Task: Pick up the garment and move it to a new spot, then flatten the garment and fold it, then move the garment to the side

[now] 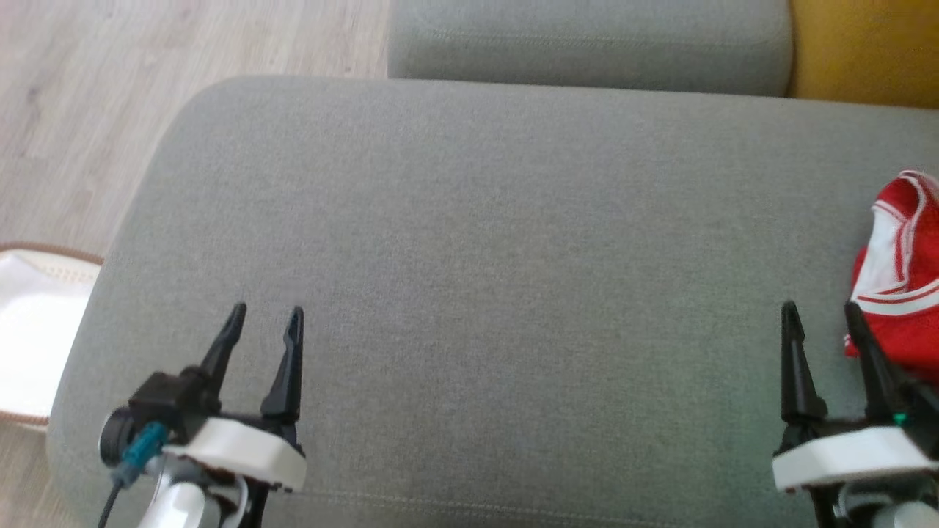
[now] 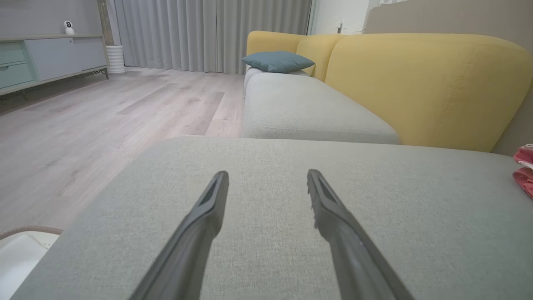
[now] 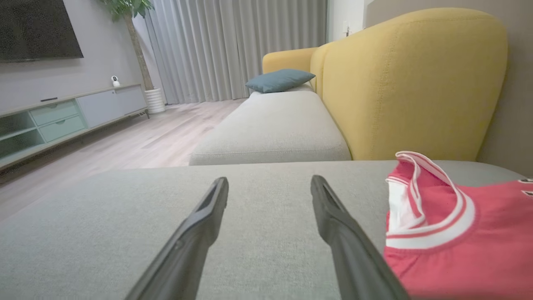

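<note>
Red cloth with white banded trim, the garment (image 1: 901,279) lies at the right-hand edge of the grey cushion (image 1: 484,235). The head view's border cuts part of it off, so its full outline cannot be told. What shows runs from the cushion's near edge toward its far edge, and I take that for its long axis. The white-trimmed opening, neck or armhole I cannot say, sits at the end toward the cushion's far edge and gapes toward the cushion's middle. The cloth lies low and fairly flat, but whether it is neatly folded is unclear. Its place at the edge leaves the cushion's wide middle bare. That would suit either a garment waiting to be carried to a working spot or one already folded and put aside, and the pictures do not settle which. Over the cushion's near right part hovers the right claw (image 1: 820,308), just beside the garment, its outer finger overlapping the cloth's edge in the head view, jaws spread and gripping nothing. Over the cushion's near left part, well apart from the garment, the left claw (image 1: 267,311) hangs likewise spread and empty. Both point toward the cushion's far edge, which reads as a parked stance.
</note>
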`<state>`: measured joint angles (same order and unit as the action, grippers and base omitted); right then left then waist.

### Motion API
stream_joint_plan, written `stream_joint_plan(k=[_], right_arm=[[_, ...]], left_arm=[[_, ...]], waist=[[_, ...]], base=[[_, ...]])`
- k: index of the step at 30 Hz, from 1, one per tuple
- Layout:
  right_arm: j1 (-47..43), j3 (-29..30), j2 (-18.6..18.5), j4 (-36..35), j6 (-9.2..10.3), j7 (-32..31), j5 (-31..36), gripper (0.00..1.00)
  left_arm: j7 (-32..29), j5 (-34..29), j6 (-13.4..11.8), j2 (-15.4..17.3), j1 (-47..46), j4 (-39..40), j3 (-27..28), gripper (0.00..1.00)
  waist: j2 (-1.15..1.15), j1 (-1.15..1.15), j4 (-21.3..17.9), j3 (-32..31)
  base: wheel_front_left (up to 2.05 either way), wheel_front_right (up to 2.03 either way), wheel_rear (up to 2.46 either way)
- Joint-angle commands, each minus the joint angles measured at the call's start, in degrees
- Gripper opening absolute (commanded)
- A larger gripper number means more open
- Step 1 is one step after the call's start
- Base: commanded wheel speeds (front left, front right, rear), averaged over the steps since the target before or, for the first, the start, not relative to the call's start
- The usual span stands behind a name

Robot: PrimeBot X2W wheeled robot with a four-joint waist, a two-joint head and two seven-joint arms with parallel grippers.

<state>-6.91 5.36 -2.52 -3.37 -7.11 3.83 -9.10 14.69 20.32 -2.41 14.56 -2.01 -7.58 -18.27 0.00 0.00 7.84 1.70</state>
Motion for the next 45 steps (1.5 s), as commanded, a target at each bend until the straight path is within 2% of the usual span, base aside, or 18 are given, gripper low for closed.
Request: stream_joint_plan(k=[1,16,45], right_arm=[[0.5,-1.0,-0.4,-2.3,-0.37,-0.3,-0.5,1.00],[-3.8,-0.4,-0.4,-2.9,-0.37,-0.5,-2.1,1.00],[-3.8,-0.5,-0.4,-2.5,-0.37,-0.5,-2.9,1.00]], left_arm=[[0.3,0.4,0.3,1.5,-1.8,1.4,2.0,1.00],[-1.3,0.7,-0.4,2.7,0.9,0.9,1.2,1.00],[-2.7,-1.4,-3.1,4.5,0.2,1.4,-0.5,1.00]], waist=[[0.00,0.00,-0.5,-1.0],[0.00,0.00,-2.4,-4.2],[0.00,0.00,-2.4,-4.6]], base=[[0.00,0.00,0.00],[0.00,0.00,0.00],[0.00,0.00,0.00]])
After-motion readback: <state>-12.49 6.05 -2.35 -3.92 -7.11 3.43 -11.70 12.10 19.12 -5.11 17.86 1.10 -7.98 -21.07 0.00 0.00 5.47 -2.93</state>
